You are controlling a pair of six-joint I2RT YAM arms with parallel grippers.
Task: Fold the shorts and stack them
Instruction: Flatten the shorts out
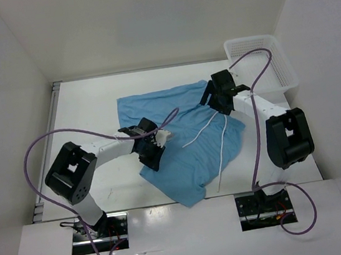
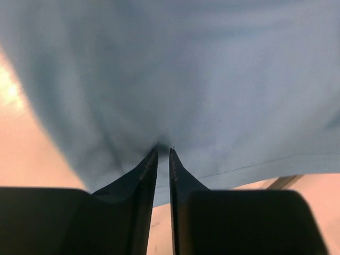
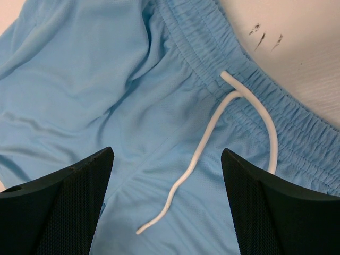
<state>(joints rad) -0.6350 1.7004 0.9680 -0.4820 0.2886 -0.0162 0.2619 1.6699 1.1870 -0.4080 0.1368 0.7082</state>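
- Left gripper [image 2: 163, 151]: 2 fingers nearly together, pinching a pucker of the shorts [image 1: 194, 162].
- Right gripper [image 3: 166, 151]: fingers wide apart over the waistband and white drawstring [image 3: 207, 133].
- The shorts lie spread on the table [image 1: 86, 107], near the basket [image 1: 262, 59].

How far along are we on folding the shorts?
Done: nothing yet; the shorts lie spread out, unfolded, on the table. In hand: the left gripper pinches fabric near a hem; the right gripper hangs open over the waistband near the drawstring. Left: the whole fold, then stacking.
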